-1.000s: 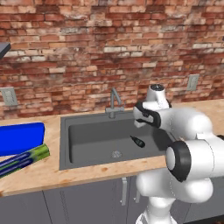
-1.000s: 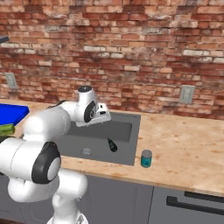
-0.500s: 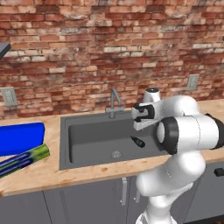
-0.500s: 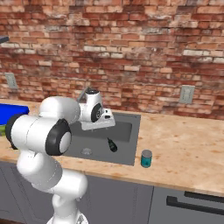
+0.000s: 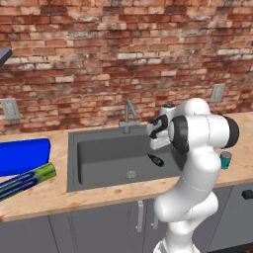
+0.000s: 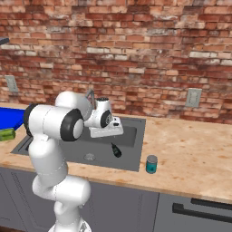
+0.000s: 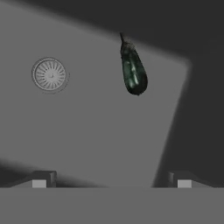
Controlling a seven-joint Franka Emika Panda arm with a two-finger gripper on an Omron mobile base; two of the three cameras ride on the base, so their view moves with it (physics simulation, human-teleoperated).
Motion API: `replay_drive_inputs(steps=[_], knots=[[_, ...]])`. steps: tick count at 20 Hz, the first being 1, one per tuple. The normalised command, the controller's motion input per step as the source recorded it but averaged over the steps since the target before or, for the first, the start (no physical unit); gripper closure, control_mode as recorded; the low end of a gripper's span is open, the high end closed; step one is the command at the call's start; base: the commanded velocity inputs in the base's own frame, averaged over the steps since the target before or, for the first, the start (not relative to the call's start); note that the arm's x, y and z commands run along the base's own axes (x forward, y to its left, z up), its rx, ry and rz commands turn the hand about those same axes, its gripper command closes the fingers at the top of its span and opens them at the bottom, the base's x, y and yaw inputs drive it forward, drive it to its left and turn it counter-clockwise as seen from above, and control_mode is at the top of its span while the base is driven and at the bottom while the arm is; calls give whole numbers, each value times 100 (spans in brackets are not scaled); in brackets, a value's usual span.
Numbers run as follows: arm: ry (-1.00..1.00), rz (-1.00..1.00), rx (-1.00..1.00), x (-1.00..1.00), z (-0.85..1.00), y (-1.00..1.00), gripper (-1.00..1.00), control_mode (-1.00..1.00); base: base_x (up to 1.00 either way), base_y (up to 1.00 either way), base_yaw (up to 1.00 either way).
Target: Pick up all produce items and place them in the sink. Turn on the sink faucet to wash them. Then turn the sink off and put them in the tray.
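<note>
I have the gripper [image 7: 112, 183] hanging above the sink [image 5: 99, 153], jaws spread wide and holding nothing. The hand view looks straight down at the basin floor. The one piece of produce I can find, a small near-black eggplant [image 7: 133, 69], lies on that floor toward the sink's right side, well apart from the round drain [image 7: 49, 74]. It appears in the left base view [image 5: 156, 160] and the right base view [image 6: 116, 150] too.

So the fruit is in place for washing. The faucet [image 5: 129, 114] stands at the sink's back edge, just beside the wrist, and I judge the eggplant as my next target.

My worries: the handle is thin and small, so a wide-open pincer could slip past it or bump the spout instead. The arm's bulk hides much of the tap from the right base camera, so I would be steering half blind. Later, the eggplant's tapered, glossy body could squirt out of a grip on the way to the blue tray [image 5: 22, 155] at the counter's left end.
</note>
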Motion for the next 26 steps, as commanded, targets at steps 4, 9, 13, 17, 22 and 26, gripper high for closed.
replay_drive_inputs(steps=[4,9,13,17,22,26], knots=[[5,0,0,41,-44,-5,-100,-100,0,0,0],[2,1,0,44,-41,-4,-100,-100,0,0,0],[1,3,0,40,-39,-3,-100,-100,0,0,0],[0,4,1,36,-37,-4,-100,-100,0,0,0],[0,5,1,32,-35,-8,-100,-100,0,0,0],[0,6,2,34,-37,-10,-100,-100,0,0,0]])
